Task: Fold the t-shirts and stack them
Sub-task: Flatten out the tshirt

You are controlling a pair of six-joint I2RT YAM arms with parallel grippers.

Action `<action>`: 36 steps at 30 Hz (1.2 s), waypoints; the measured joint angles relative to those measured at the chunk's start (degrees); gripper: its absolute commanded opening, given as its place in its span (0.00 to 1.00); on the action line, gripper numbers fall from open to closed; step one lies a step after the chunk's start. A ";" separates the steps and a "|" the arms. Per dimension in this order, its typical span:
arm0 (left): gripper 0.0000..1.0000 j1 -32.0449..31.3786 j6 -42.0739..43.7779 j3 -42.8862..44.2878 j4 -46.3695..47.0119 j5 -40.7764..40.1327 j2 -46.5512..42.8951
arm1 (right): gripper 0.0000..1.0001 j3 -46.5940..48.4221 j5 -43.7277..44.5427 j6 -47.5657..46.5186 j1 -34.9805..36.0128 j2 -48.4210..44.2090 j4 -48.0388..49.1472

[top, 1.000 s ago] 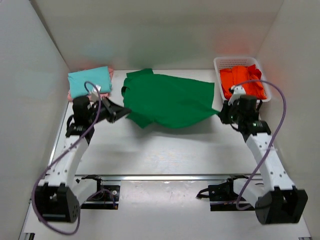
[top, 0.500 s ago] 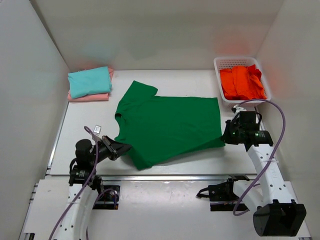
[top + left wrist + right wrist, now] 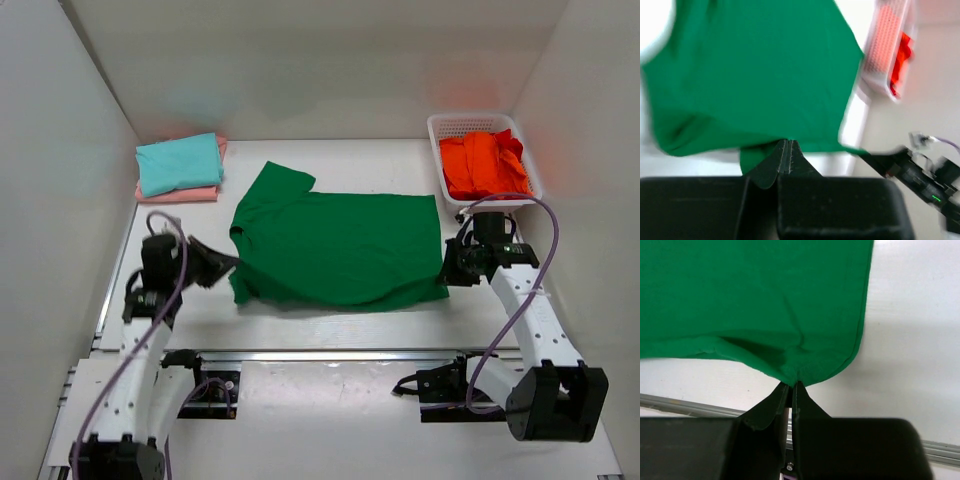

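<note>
As left gripper [image 3: 788, 146] pinches t-shirt [image 3: 340, 250], right gripper [image 3: 791, 388] mirrors.

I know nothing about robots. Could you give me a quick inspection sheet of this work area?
Surface: white table.
Job's things: green shirt spread out mid-table; teal shirt folded on pink shirt, far left; orange-red shirt heaped in basket, far right.
Clutter: nothing seen.
Grippers: left pincer shut on green shirt's near-left corner; right pincer shut on its near-right corner.
Cables: purple cables loop along both arms.
Surroundings: plain white walls.
</note>
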 measured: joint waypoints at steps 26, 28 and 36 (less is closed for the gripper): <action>0.00 3.17 34.77 108.83 7.19 -9.55 82.55 | 0.00 82.49 -13.90 0.98 -4.13 54.49 13.79; 0.00 3.78 35.85 108.76 6.91 -8.02 79.93 | 0.00 81.79 -13.94 0.37 -4.50 52.11 14.58; 0.00 1.95 38.27 71.69 11.45 -7.34 46.47 | 0.00 59.63 -11.19 -2.62 0.22 27.43 15.87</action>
